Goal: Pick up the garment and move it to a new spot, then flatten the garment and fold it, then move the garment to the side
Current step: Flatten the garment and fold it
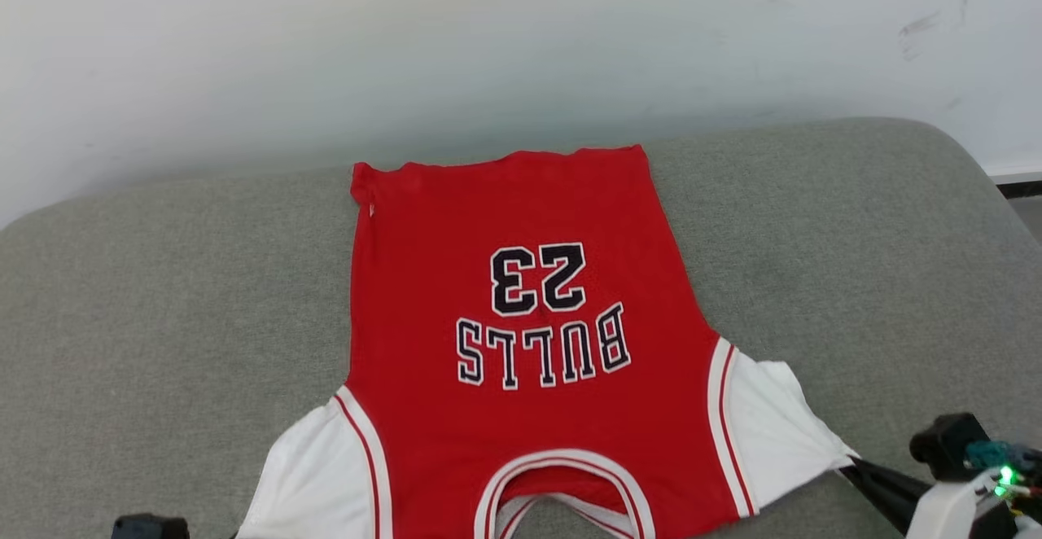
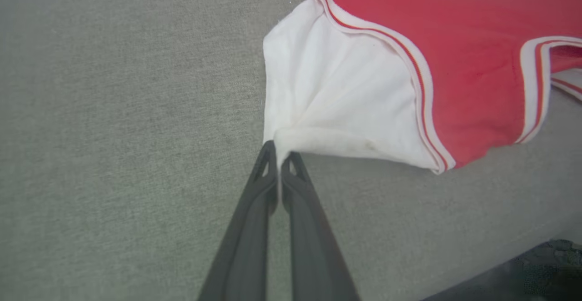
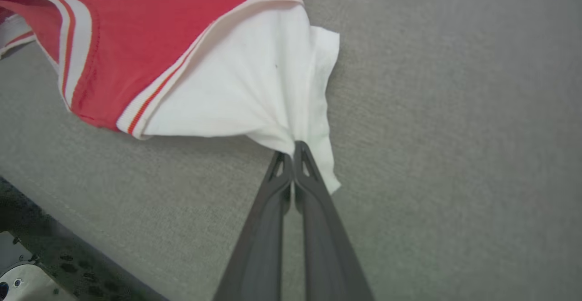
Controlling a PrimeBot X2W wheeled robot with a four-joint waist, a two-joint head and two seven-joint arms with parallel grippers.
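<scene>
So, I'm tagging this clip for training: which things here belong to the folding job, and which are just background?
In the job:
jersey
left gripper, shut on the jersey
right gripper, shut on the jersey

Just there:
grey cushion under it
white wall behind

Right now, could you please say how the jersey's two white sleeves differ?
The left end effector pinches the left white fabric sleeve at its corner; the right end effector pinches the right white sleeve inside its edge, leaving a flap. Left sleeve's near edge rolls; right sleeve's lies flat. Both grips shut.
</scene>
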